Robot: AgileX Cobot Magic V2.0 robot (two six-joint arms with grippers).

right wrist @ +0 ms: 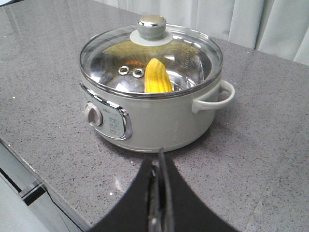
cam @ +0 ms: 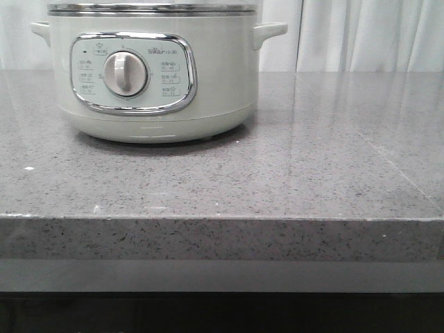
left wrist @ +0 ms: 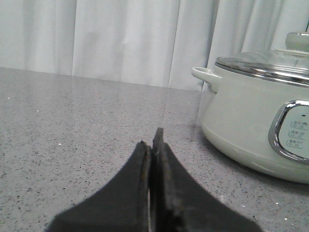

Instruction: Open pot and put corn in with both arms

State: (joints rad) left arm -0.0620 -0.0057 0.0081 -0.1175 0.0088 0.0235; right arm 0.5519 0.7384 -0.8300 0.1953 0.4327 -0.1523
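The corn (right wrist: 157, 77) already lies inside the lidded pot (cam: 152, 76) near the desk's (cam: 312, 173) far left edge — left fingers (left wrist: 153, 145) and right fingers (right wrist: 160, 166) pressed closed, empty — so the task looks finished, calling only for retreat.

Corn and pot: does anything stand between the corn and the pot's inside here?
No. The corn already lies inside the pot, seen through the glass lid, which sits closed on the rim. Both grippers, left and right, are shut and hold nothing.
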